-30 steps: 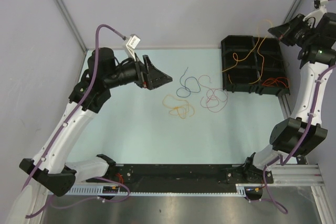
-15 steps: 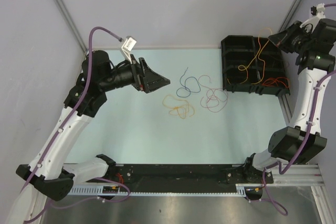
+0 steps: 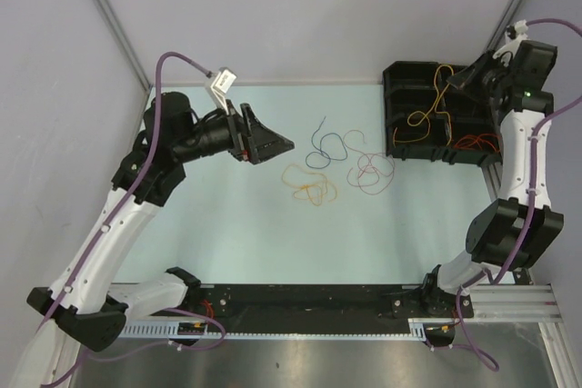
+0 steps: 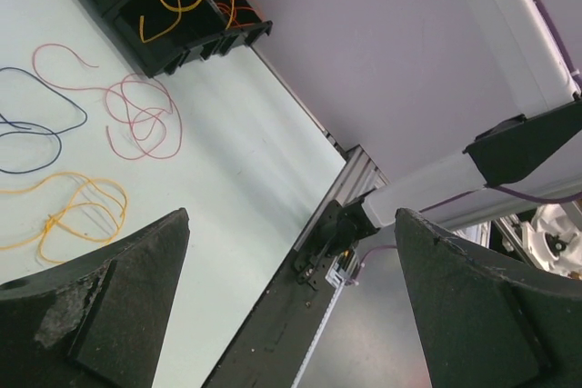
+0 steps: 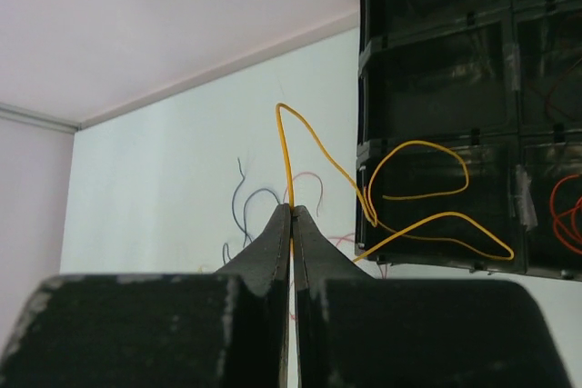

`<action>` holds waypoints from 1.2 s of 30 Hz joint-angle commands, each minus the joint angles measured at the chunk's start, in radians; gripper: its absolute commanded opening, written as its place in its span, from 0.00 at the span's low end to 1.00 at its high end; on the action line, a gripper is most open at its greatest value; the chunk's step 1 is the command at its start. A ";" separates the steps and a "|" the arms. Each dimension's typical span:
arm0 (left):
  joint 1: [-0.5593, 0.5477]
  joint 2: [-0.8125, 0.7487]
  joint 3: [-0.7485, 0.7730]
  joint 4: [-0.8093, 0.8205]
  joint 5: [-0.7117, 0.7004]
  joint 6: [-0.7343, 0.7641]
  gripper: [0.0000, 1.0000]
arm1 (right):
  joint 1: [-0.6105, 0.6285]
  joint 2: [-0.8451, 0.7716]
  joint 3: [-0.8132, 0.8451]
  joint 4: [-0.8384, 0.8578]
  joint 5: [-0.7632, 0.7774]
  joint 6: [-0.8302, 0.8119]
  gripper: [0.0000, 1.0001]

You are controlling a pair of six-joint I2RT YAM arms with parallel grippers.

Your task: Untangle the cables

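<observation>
Right claw (image 5: pixel 292 211), pinching the yellow cable (image 5: pixel 418 142), should lower it fully into the tray (image 5: pixel 435 38); left claw (image 4: pixel 291 217) gapes empty.

The right end effector (image 5: pixel 292 212) pinches a yellow cable (image 5: pixel 287 161).

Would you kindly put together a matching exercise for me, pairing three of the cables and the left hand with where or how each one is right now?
Things:
1. yellow cable trailing into the black bin
2. dark blue cable
3. red cable
4. left hand

States:
a. lies in the black bin, untouched
b. open, holding nothing
c. pinched in the shut right hand
d. lies loose on the table

Pairs: 1-c, 2-d, 3-a, 4-b
</observation>
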 commanded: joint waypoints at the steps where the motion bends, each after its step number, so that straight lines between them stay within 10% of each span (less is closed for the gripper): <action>1: 0.014 -0.038 0.035 0.017 -0.084 -0.058 1.00 | 0.041 0.014 -0.037 0.075 0.038 -0.021 0.00; 6: 0.057 -0.030 0.097 0.169 -0.098 -0.210 1.00 | 0.066 0.046 -0.080 0.100 0.066 -0.010 0.00; 15: 0.216 -0.078 -0.128 0.980 -0.319 -0.984 1.00 | 0.099 0.129 -0.117 0.126 0.118 0.005 0.00; 27: 0.264 0.100 0.522 0.441 -0.560 -0.787 1.00 | 0.136 0.269 -0.138 0.096 0.361 -0.007 0.00; 36: 0.264 0.126 0.595 0.537 -0.578 -0.896 1.00 | 0.150 0.330 -0.186 0.071 0.434 0.000 0.00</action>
